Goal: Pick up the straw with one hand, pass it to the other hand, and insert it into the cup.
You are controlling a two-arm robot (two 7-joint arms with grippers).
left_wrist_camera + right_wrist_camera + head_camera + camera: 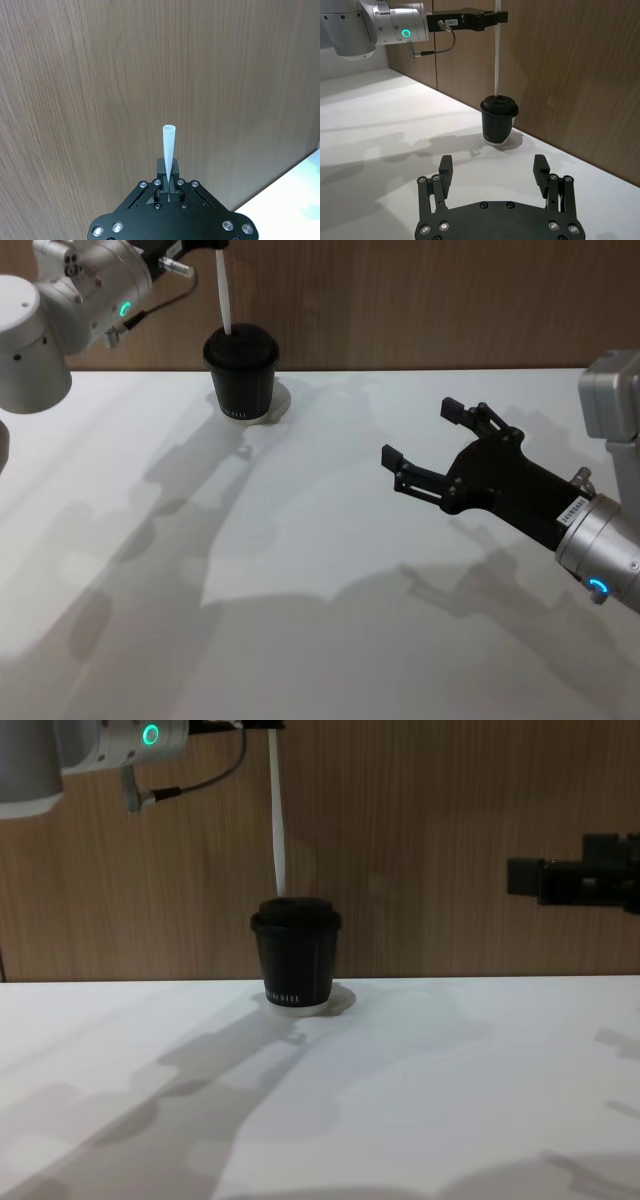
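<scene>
**Straw held upright at the cup lid**

Standing upright, the long thin white straw (225, 295) meets the black domed lid of the small black paper cup (241, 375) with its lower end; whether the tip has passed through the lid cannot be told. In the chest view the straw (278, 815) leans slightly, its foot at the left part of the lid, and the cup (295, 957) sits on its white base rim at the back of the white table (420, 1100), close to the brown wood-grain wall (450, 820).

The left gripper (496, 16), long and black on a fat silver cylindrical wrist with a green ring light, is clamped on the straw's upper part, high above the cup. In the left wrist view its fingers (161, 183) are pressed together around the straw (168, 150), whose open top end points toward the camera.

The right gripper (421, 437), black and blocky with short fingers, hangs over the table well to the right of the cup, its fingers spread wide apart and holding nothing. In the right wrist view the two fingertips (445, 164) frame the cup (498, 121) from a distance.
</scene>
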